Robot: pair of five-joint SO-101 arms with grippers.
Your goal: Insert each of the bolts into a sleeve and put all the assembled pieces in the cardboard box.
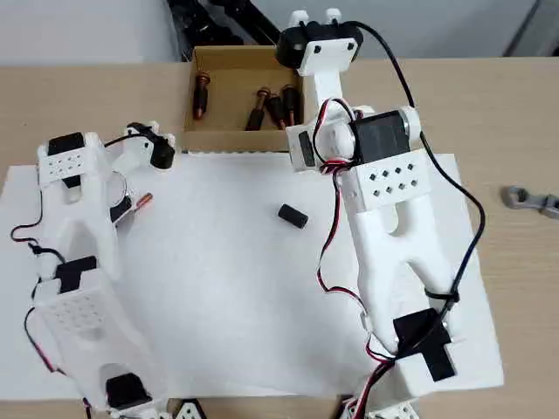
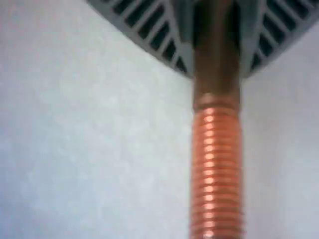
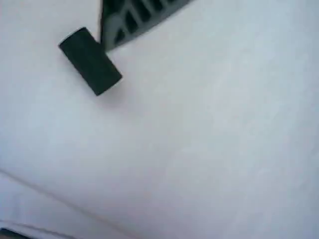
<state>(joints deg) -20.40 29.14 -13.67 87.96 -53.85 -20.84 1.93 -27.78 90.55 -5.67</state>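
Observation:
My left gripper (image 1: 131,199) is shut on a copper bolt (image 1: 144,200), low over the left side of the white sheet. The left wrist view shows the threaded bolt (image 2: 217,174) sticking out from between the ribbed jaws of that gripper (image 2: 217,30). A black sleeve (image 1: 293,216) lies on its side near the sheet's middle. My right gripper (image 1: 301,159) hangs a little behind it, close to the box. In the right wrist view the sleeve (image 3: 90,60) lies just off the gripper's (image 3: 134,20) tip. The cardboard box (image 1: 229,139) at the back holds several bolts in dark sleeves (image 1: 272,106).
A white sheet (image 1: 218,314) covers the wooden table under both arms. A metal wrench (image 1: 528,200) lies on the bare wood at the far right. The stretch of sheet between the two arms is open.

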